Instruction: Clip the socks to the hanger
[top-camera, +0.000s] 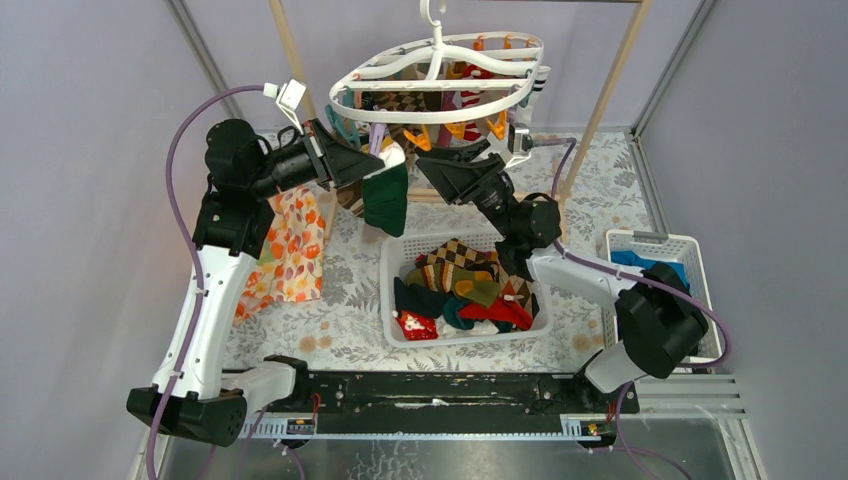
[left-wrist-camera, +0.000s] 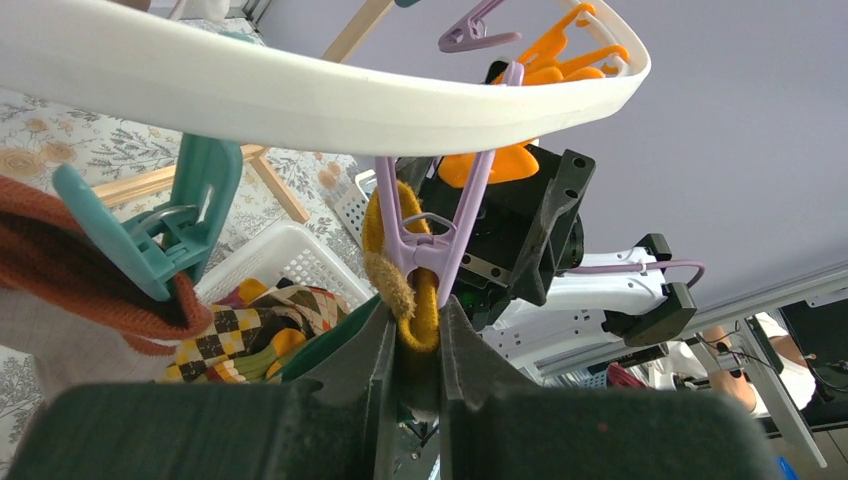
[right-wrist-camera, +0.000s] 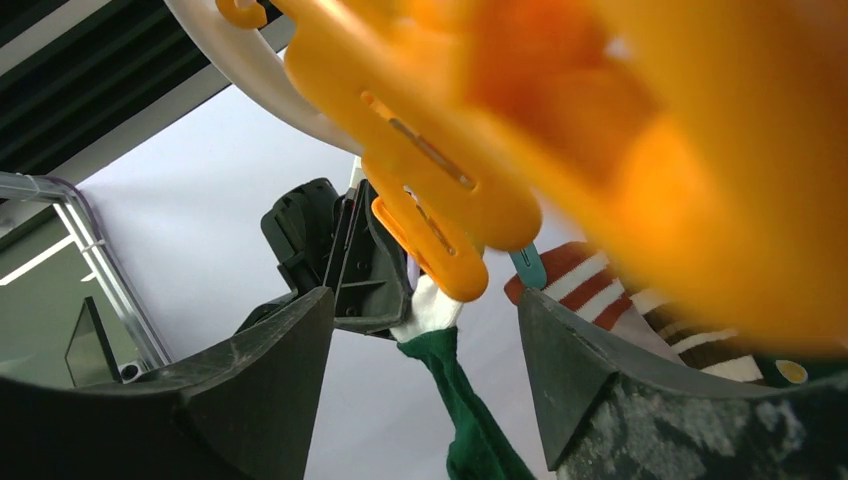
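**Green sock hangs upright at the hanger's 7 o'clock rim**

The dark green sock with a mustard-yellow top edge (top-camera: 385, 200) hangs with its long axis vertical. Its mustard edge points up, and its green body drops straight down toward the white plastic basket (top-camera: 388, 285). The other mixed-colour socks (top-camera: 470, 285) lie heaped in that basket.

In the left wrist view, a purple plastic clip (left-wrist-camera: 435, 240) dangling from the large white oval plastic hanger (top-camera: 440, 85) bites the mustard edge. The hanger sits at 12 o'clock in the top view. Its long axis runs from 9 to 3 o'clock and its hook points up.

The left gripper (top-camera: 385, 160) is clenched on the same mustard edge, just under the clip. Its arm climbs from the 7 o'clock corner of the top view and bends at the elbow. It then reaches level toward 3 o'clock.

The right gripper (top-camera: 428, 158) is spread wide, holding nothing. A blurred orange plastic clip (right-wrist-camera: 430, 245) hangs between its fingers, and whether it touches them cannot be told. This arm folds at 4 o'clock and stretches toward 10 o'clock, with its fingers tipped up under the hanger, just beside the left gripper.
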